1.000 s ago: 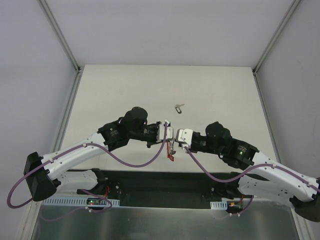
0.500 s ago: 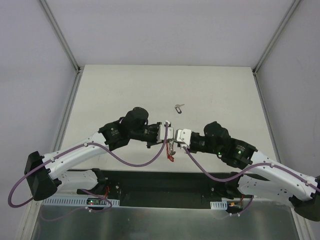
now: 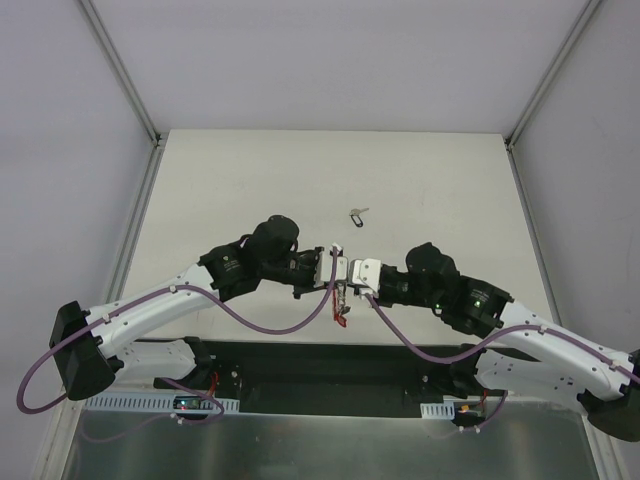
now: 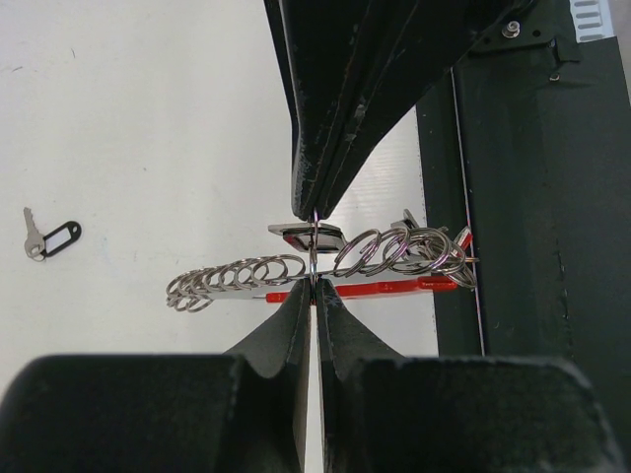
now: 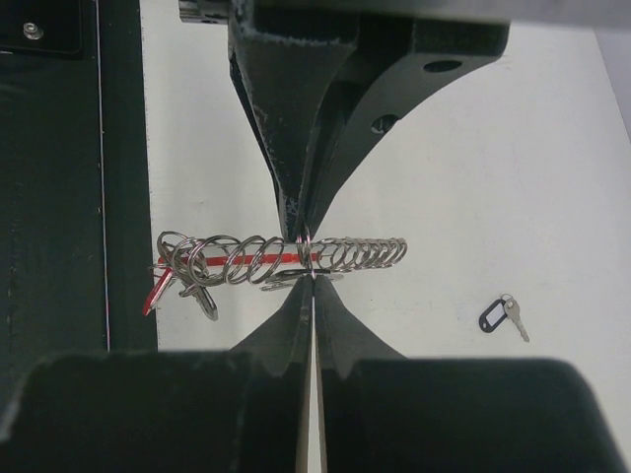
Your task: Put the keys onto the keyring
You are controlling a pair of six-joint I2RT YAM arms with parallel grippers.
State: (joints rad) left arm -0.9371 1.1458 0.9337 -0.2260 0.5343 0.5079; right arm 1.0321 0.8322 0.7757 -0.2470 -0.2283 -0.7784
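The keyring (image 4: 227, 278) hangs above the table's near edge, between the two grippers. It is a red arc with a row of grey metal rings, and it also shows in the top view (image 3: 342, 303) and the right wrist view (image 5: 365, 253). My left gripper (image 4: 314, 292) is shut on one of its rings. My right gripper (image 5: 312, 279) faces it tip to tip, shut on a ring too. Keys and a red tag (image 5: 153, 294) hang at one end. One key with a black tag (image 3: 357, 214) lies loose on the table.
The loose key also shows in the left wrist view (image 4: 47, 236) and the right wrist view (image 5: 501, 317). The black base rail (image 3: 330, 365) runs along the near table edge, just below the hanging keyring. White walls enclose the table (image 3: 430, 180).
The right gripper has edged slightly left, closer against the left gripper. The keyring hangs almost where it was. The loose key has not moved.
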